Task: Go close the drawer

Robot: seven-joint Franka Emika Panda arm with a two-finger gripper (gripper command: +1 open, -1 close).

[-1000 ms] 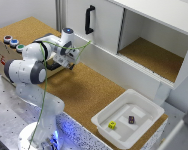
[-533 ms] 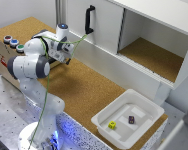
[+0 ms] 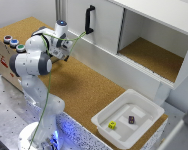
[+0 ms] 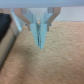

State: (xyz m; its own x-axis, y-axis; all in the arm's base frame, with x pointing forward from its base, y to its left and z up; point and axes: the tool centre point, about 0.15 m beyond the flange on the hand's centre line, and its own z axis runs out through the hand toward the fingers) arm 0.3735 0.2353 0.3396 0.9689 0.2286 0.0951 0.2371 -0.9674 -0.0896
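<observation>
Pale-blue fingers (image 4: 40, 31) of the tool (image 4: 40, 46) sit pressed together in the wrist view, tips meeting, nothing between them, cork counter (image 3: 89, 90) blurred underneath. In the exterior view the tool (image 3: 69, 48) is largely hidden behind the wrist and a green cable, so that view says nothing on finger state. Arm is folded over the counter's far-left corner, next to the cork-topped wooden box (image 3: 6, 55) with three coloured buttons (image 3: 13, 43). The drawer: can't see its front or handle in either view, the arm's elbow blocks the box face. A dark shape at one edge of the wrist view could be the handle, too blurred to call. So no way to confirm whether it's shut or ajar. Judgement: the tool is beside the box, not visibly touching it, so either the push is pending or it's done and unverifiable from here. Elsewhere, the white cabinet (image 3: 144, 45) along the back edge has an open compartment, and a white tray (image 3: 128, 122) with two small blocks sits at the near-right corner; neither matters here.
</observation>
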